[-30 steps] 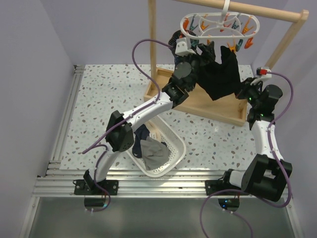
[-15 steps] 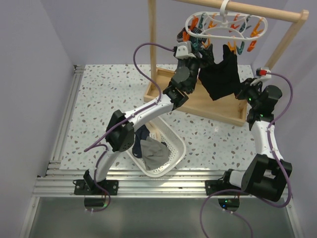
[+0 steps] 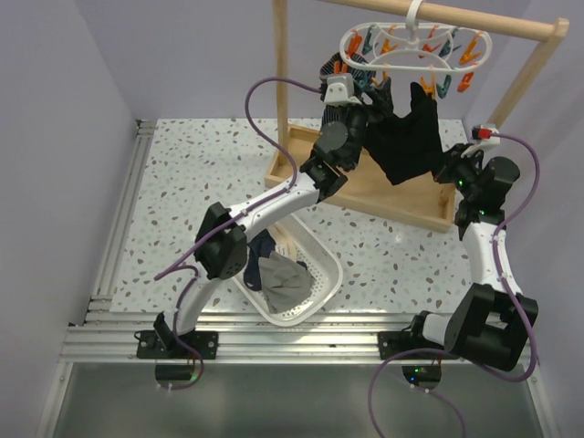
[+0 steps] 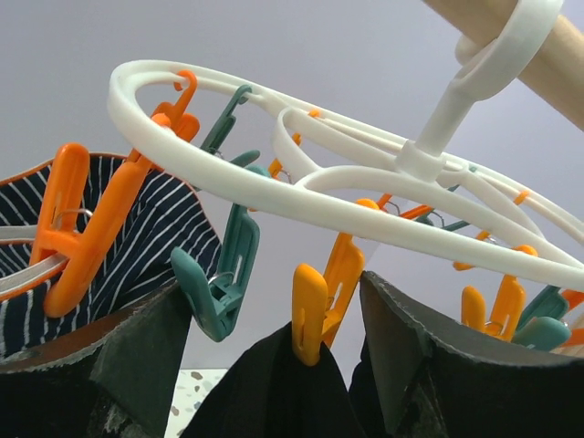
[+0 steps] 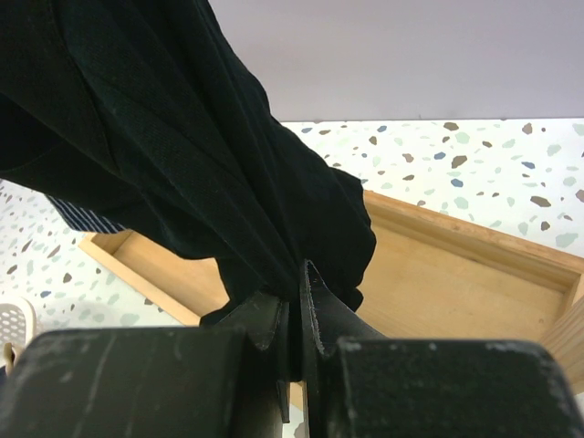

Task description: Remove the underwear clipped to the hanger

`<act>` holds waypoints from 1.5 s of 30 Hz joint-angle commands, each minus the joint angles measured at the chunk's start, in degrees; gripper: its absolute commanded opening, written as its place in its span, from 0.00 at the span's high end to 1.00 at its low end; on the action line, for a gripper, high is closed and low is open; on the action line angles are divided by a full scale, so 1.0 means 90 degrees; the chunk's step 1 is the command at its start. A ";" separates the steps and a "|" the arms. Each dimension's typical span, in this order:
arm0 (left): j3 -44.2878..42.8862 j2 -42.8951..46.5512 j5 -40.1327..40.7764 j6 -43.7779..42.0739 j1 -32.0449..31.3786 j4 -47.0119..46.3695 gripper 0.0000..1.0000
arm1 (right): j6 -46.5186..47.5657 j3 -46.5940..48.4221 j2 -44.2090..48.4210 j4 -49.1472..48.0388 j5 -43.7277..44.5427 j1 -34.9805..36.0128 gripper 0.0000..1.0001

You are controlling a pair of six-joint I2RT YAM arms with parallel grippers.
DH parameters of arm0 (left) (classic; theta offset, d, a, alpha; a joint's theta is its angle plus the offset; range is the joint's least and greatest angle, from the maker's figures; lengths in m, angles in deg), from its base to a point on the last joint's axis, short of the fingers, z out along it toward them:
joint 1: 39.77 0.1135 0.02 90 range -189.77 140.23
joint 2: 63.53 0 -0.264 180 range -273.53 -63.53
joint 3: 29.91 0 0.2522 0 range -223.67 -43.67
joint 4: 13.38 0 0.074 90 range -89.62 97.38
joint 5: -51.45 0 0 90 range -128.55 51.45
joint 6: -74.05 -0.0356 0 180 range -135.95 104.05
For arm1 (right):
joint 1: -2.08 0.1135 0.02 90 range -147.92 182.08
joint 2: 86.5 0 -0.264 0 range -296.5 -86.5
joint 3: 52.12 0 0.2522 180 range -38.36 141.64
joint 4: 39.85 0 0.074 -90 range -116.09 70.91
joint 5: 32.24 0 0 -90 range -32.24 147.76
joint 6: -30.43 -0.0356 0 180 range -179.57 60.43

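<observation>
The white oval hanger hangs by its hook from the wooden rail, with orange and teal clips. Black underwear hangs from an orange clip. My left gripper is open just under the ring. In the left wrist view its fingers stand on either side of that clip and the black cloth. Navy-and-white striped underwear is clipped at the left. My right gripper is shut on the black underwear's lower edge, with the cloth pinched between the jaws.
A wooden rail frame stands on a wooden tray base at the back. A white perforated basket near the left arm holds a grey garment and a navy one. Walls stand close on both sides.
The left gripper has stayed by the clips and the hanger has swung a little to the right. In the last half second almost nothing moved. The right gripper has kept its hold.
</observation>
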 commanded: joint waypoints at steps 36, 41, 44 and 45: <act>0.0213 0.0688 -0.0057 -0.0061 -0.0063 -0.0516 0.30 | -0.0065 -0.0019 0.0038 -0.0107 -0.0059 -0.0044 1.00; 0.0458 0.0923 0.0070 -0.0159 -0.0141 -0.0516 0.23 | -0.0036 -0.0028 0.0028 -0.0097 -0.0049 -0.0044 1.00; 0.0341 0.0914 0.0090 -0.0140 -0.0161 -0.0293 0.22 | -0.0016 -0.0038 0.0028 -0.0097 -0.0078 -0.0044 1.00; 0.0128 0.0826 0.0129 -0.0130 -0.0171 -0.0185 0.22 | 0.0013 -0.0038 0.0028 -0.0107 -0.0088 -0.0054 1.00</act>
